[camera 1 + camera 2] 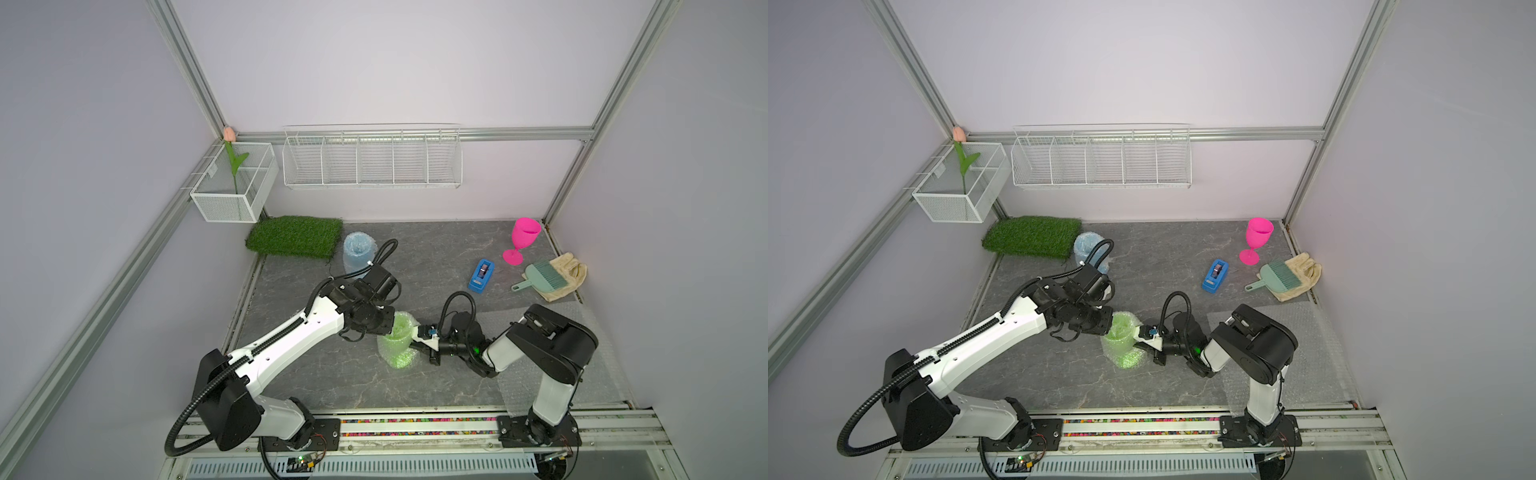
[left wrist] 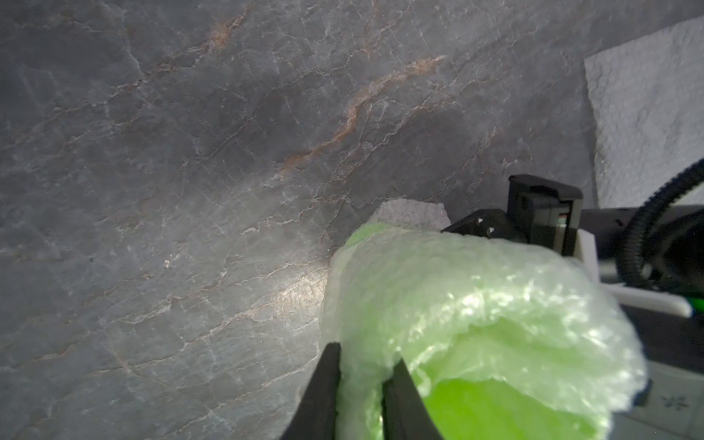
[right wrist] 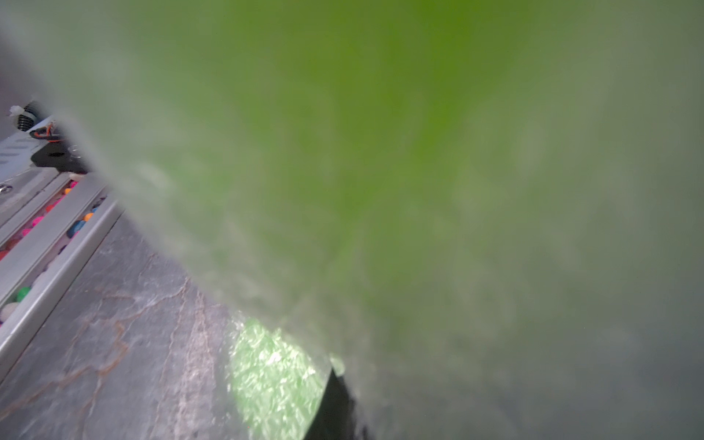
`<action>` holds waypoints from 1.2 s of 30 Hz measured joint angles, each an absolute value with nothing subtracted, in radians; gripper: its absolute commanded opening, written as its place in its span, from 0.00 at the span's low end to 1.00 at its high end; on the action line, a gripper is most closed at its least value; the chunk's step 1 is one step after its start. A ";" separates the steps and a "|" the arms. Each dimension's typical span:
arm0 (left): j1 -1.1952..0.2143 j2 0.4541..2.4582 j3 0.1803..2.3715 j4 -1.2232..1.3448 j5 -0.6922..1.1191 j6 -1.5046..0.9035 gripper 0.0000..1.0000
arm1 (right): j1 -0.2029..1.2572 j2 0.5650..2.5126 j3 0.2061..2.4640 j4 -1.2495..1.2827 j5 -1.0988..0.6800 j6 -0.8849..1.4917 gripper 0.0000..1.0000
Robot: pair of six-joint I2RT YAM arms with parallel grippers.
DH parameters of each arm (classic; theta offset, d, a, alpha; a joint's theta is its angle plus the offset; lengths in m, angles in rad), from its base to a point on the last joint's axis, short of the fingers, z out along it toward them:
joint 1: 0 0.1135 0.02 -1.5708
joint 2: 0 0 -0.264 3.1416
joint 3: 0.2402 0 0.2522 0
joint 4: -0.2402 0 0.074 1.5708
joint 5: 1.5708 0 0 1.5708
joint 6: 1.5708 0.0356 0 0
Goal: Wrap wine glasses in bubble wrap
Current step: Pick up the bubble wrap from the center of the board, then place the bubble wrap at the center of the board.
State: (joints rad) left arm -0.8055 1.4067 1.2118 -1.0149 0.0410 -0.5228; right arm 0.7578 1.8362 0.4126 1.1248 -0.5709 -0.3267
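Your surface [image 1: 415, 257] carries the green goblet [image 2: 495, 415] at centre, sleeved in bubble wrap [image 2: 457, 285]. Your left hand [image 2: 365, 354] pinches the bubble wrap at the rim. Your right hand [image 1: 415, 341], closed, touches the bubble wrap's opposite side.

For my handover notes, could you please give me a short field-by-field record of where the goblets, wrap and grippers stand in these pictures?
green goblet: upright, mid-table, bubble wrap around it
left gripper: shut on the bubble wrap at the rim
right gripper: shut, at the wrapped goblet's side
blue goblet: wrapped, beside the grass mat
pink goblet: bare, upright, far right corner
spare sheet: flat beneath the right arm
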 measured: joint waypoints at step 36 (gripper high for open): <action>-0.550 2.329 2.573 -1.356 -0.174 -0.153 0.02 | 0.755 1.184 0.425 0.238 -0.381 -0.258 0.35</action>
